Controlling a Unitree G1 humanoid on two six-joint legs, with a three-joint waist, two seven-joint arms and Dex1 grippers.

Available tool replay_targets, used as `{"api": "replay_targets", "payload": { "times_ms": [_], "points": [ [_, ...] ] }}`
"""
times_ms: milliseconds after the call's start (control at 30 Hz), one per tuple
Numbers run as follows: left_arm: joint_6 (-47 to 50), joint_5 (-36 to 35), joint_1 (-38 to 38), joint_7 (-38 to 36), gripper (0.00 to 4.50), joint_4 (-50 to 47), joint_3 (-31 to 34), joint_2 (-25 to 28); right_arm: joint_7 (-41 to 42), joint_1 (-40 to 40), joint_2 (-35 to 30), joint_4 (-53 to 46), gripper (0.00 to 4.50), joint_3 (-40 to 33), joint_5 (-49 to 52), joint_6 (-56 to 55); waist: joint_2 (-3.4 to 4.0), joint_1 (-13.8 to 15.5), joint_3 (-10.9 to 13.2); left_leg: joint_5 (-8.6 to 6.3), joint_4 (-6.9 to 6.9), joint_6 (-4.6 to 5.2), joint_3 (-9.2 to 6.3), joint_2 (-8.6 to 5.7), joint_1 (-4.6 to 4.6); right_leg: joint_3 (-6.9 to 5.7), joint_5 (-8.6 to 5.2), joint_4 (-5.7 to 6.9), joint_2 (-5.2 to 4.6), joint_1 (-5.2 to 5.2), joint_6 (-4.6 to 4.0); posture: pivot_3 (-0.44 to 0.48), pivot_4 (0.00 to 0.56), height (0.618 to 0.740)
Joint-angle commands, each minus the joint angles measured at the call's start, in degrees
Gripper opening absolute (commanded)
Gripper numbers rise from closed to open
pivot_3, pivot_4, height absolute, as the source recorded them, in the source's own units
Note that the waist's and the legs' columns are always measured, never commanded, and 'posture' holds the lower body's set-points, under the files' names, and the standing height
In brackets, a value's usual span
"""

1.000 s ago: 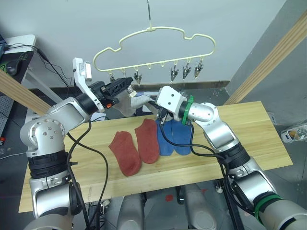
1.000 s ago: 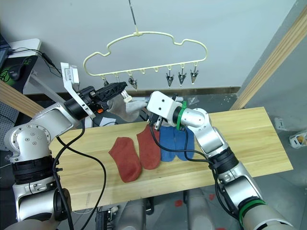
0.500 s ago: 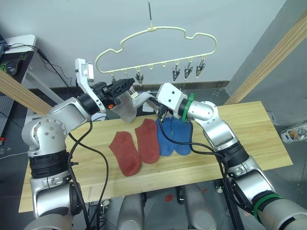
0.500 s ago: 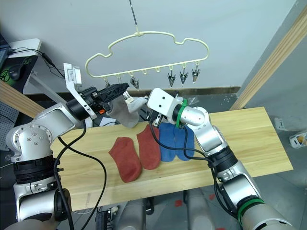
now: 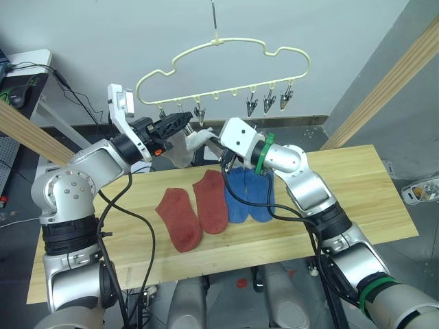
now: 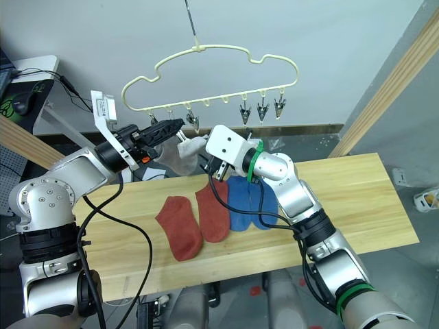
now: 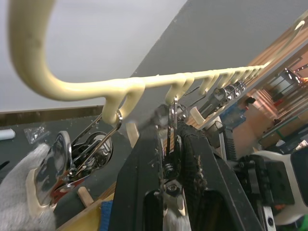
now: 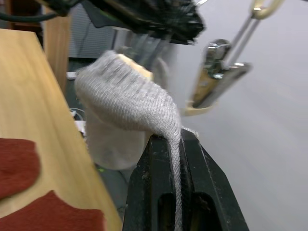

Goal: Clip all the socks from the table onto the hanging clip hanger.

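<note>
Right claw pinches a fold of a light grey sock, fabric trapped between both black fingers; sock held up off the bench, just below the left end of the clip row. Left claw closed on a silver clip, 2nd from the hanger's left end, fingers squeezing either side of it. Grey sock spans between the two claws, one end at the left claw's clip, other end in right claw. A 2nd grey sock hangs just behind/under the left claw; can't tell which clip holds it.

Clip hanger: pale-yellow cloud outline, hanging from metal hook above far edge of bench. Three silver clips at right end hang free.

Bench, pale wood planks:
- 2 rust-red socks side by side, left of centre, touching each other.
- 2 blue socks just right of the red pair, partly under right forearm, inner blue touching nearer red.

Slanted wooden poles at both sides of scene.
</note>
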Motion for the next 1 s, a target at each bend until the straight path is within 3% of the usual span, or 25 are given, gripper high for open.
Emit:
{"api": "replay_targets", "payload": {
  "times_ms": [33,433,467,733,833,1000],
  "points": [
    [-0.23,-0.45,0.23,-0.65,0.23,-2.22,0.71,1.11,-1.36,-1.33,0.48,-0.85,0.00,-1.50,-0.08,-1.00,0.00,0.00,0.00,0.00,0.00,0.00,0.00,0.00,0.00,0.00,0.00,0.00,0.00,0.00,0.00,-0.192,0.351,0.740],
    [-0.35,-0.65,0.27,-0.14,0.23,-2.61,0.87,0.76,0.51,-0.84,2.82,-2.97,0.00,-0.68,2.24,0.91,0.00,0.00,0.00,0.00,0.00,0.00,-0.01,0.00,0.00,-0.01,0.00,0.01,0.00,0.00,0.00,-0.188,0.348,0.740],
    [-0.15,-0.90,0.25,-0.23,0.94,-2.51,0.99,0.83,0.62,-0.79,2.93,-3.06,0.00,-0.58,2.26,1.00,0.00,0.00,0.00,0.00,0.00,0.00,-0.02,0.00,0.00,0.00,0.00,0.01,0.00,0.00,0.00,-0.188,0.348,0.740],
    [0.75,-2.08,1.18,-1.00,3.22,-3.94,1.70,1.86,2.43,-0.30,3.70,-2.94,0.00,-0.36,3.84,3.34,-0.01,0.02,-0.01,0.00,0.00,0.00,-0.03,0.00,0.00,-0.01,0.00,0.02,0.00,0.00,0.00,-0.167,0.341,0.740],
    [0.37,-1.91,1.74,-1.28,3.25,-4.57,1.61,2.45,3.13,-0.14,3.84,-3.12,0.70,-0.70,4.63,4.63,-0.03,0.04,-0.02,0.00,0.00,0.00,-0.05,0.00,0.00,-0.01,0.00,0.03,0.00,0.00,0.00,-0.159,0.336,0.740],
    [-0.34,-1.57,3.13,-1.90,3.25,-5.74,1.82,3.64,3.99,0.48,3.13,-4.55,2.41,-0.68,5.22,5.95,-0.03,0.06,-0.02,0.00,0.01,0.00,-0.06,0.00,0.00,-0.01,0.00,0.05,-0.01,0.00,-0.01,-0.154,0.333,0.740]
  ]
}}
